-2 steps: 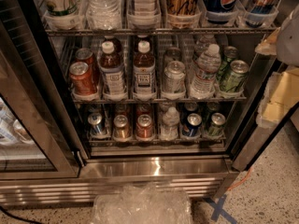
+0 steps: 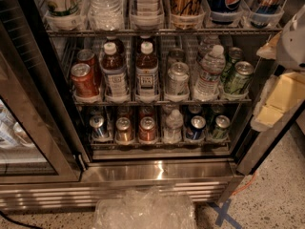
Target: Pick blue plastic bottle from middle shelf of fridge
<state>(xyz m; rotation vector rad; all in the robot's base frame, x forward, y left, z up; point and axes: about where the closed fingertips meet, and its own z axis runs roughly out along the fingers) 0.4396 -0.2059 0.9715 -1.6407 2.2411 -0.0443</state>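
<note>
Plainly, from the camera view, the fridge (image 2: 157, 171) stands with its glass door (image 2: 33, 128) swung open to the left, and three wire racks show inside. On the middle shelf (image 2: 159, 101) the blue plastic bottle (image 2: 147, 73) stands upright at the front of its clear lane tray, third lane from the left. Its drink is dark brown, its cap white, its label white with black print.

Just beside it on the left stands a twin brown bottle (image 2: 114, 73) with a paler bluish label, and left of that a red can (image 2: 85, 80). To the right of the blue plastic bottle come a silver can (image 2: 177, 78), a clear water bottle (image 2: 209, 73) and a green can (image 2: 237, 78), each in its own lane. The upper rack (image 2: 162, 32) carries big cups and large bottles. The lower rack (image 2: 157, 143) holds a row of small cans.

The tool (image 2: 279, 99) hangs at the right edge of the scene, outside the fridge and in front of its right door frame. It is at about the height of the middle shelf and well apart from the blue plastic bottle. It is fully open.

On the floor near the fridge's steel base lies a heap of crumpled clear plastic (image 2: 143, 211), with a blue tape cross (image 2: 223, 214) to its right.
</note>
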